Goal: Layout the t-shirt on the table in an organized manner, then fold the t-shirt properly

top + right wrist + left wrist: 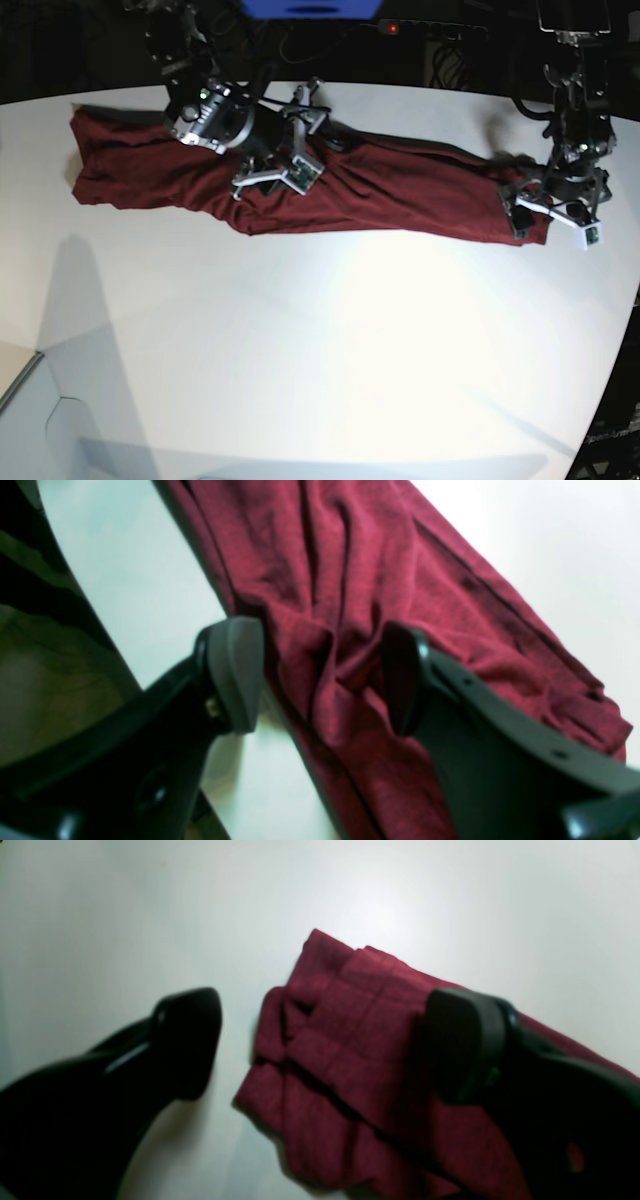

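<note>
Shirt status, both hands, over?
Left hand open over shirt end. Right hand open, straddling a fold. Shirt a long band on table. Nothing in the way.

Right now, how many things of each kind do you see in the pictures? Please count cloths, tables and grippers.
Cloths: 1, the t-shirt
Tables: 1, the table
Grippers: 2, the left gripper and the right gripper, both open
Total: 4

Both grippers are matte black plastic. The left gripper (pixel 320 1045) has two curved arms ending in rounded, paddle-shaped pads (pixel 187 1040). On the right gripper (pixel 320 675), the pads (pixel 235 672) look greyer, with a brass screw just behind one and small holes along the other finger's back.
</note>
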